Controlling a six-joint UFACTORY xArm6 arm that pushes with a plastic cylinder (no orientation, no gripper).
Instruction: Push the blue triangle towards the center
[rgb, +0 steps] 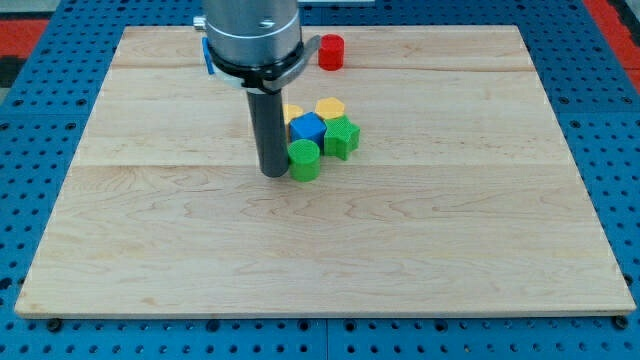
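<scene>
My tip (274, 174) rests on the counter (320, 260), a pale wooden board lying on a blue pegboard (40, 130). There is no pincer on this arm, only the dark rod, so nothing can be said about open or closed.

Taking the green cylinder (304, 159) as the landmark: the tip stands just beside it on the view's left, touching or very nearly touching; the gap cannot be made out. Just above the cylinder, toward the view's top, sits a blue block (307, 128) that looks like a cube. To the upper right of the cylinder is a second green block (342, 136), ribbed on its faces, its exact shape hard to tell. Farther toward the top from the cylinder, behind the blue block, a yellow block (331, 107) shows, and another yellow piece (292, 113) peeks out just right of the rod. These five blocks huddle close together, near the middle of the board and a little toward its top.

Well above the cylinder, near the board's top edge, stands a red cylinder (331, 52), apart from the cluster.

The blue triangle is mostly hidden: only a blue sliver (206, 55) shows at the left edge of the arm's grey housing (250, 30), far up and left of the green cylinder, near the board's top edge. Its shape cannot be confirmed.
</scene>
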